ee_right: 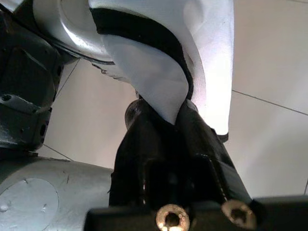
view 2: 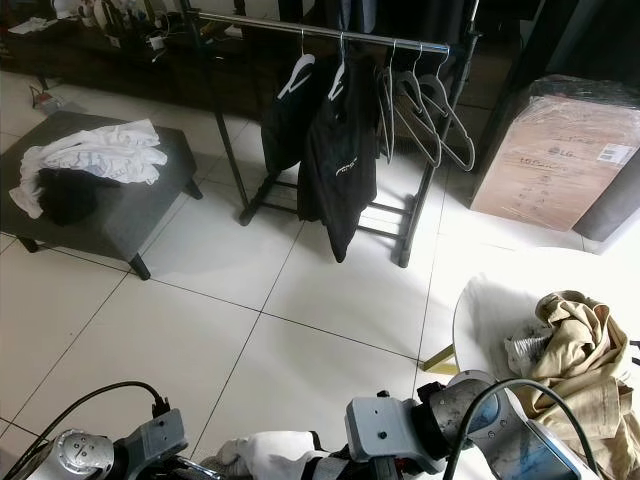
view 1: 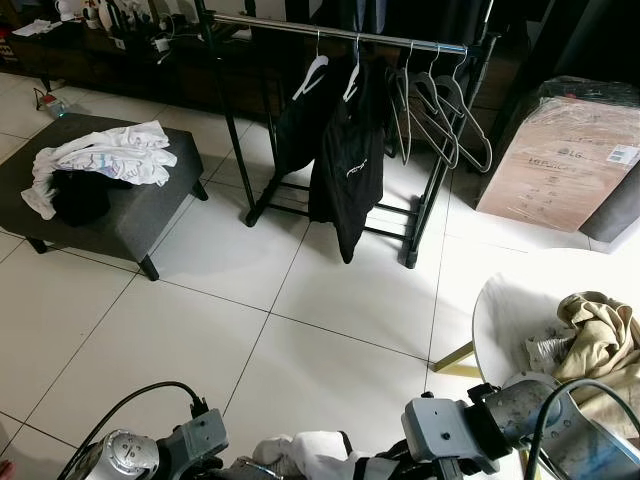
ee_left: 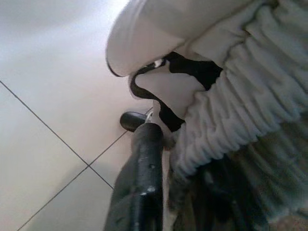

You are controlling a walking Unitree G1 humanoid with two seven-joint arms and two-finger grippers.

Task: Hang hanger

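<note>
right gripper [ee_right: 166,120] pinching white garment [ee_right: 163,62], left gripper [ee_left: 144,139] beside it, closure unclear, open tile floor [view 1: 300,300] to clothes rack [view 1: 340,30], box [view 1: 560,160] marked LG

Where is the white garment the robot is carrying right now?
The white garment is low in the eye views, between both hands: pinched in the right hand and against the left hand, above the tiled floor.
</note>
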